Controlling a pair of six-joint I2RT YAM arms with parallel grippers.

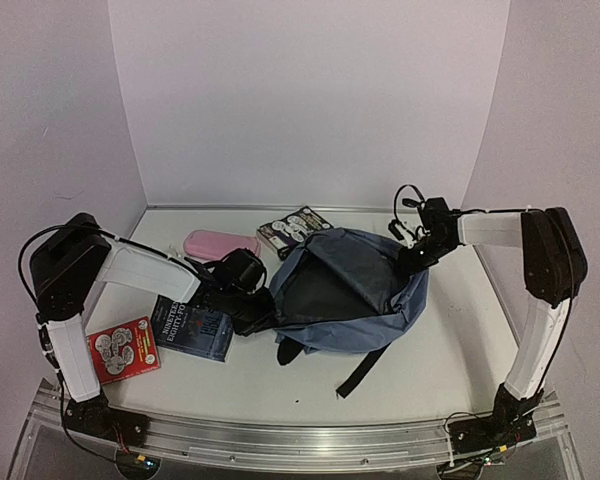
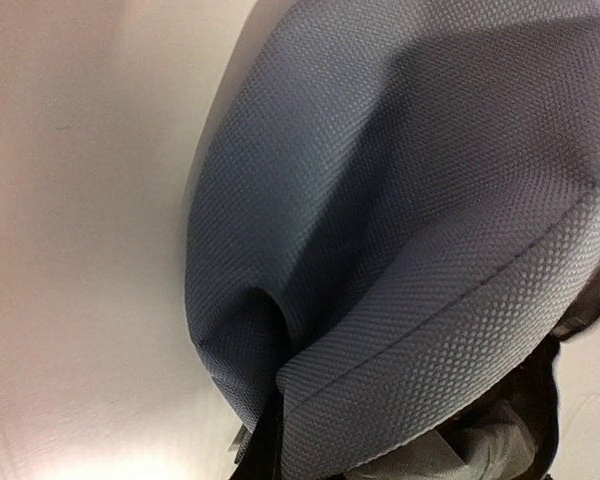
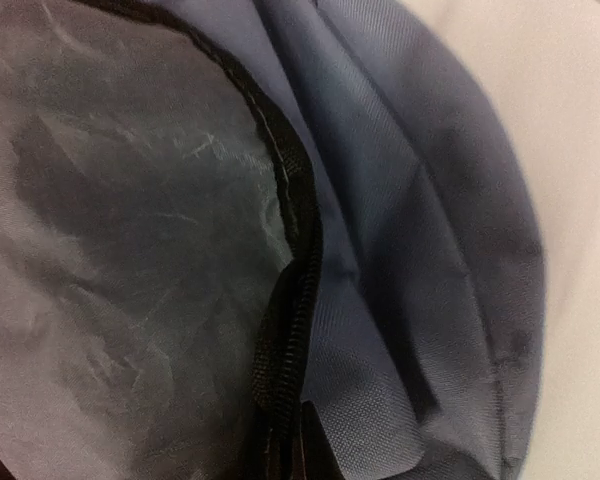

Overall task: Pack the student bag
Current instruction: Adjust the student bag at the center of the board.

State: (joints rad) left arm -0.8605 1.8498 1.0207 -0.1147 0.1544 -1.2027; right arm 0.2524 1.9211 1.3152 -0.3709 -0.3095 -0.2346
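The student bag (image 1: 355,300), blue-grey, lies open in the middle of the table and shows its dark lining (image 1: 325,290). My left gripper (image 1: 258,308) is at the bag's left edge. In the left wrist view a fold of blue fabric (image 2: 400,250) runs down into the jaws, so it looks shut on the bag. My right gripper (image 1: 412,256) is at the bag's right rim. In the right wrist view the black zipper edge (image 3: 292,330) and grey lining (image 3: 120,260) run down into the jaws, so it looks shut on the rim. No fingers show clearly.
A pink pencil case (image 1: 220,243) lies behind the left arm. A dark blue book (image 1: 192,328) and a red card pack (image 1: 123,348) lie at the front left. A black-and-white pack (image 1: 295,227) lies behind the bag. A black strap (image 1: 365,370) trails forward.
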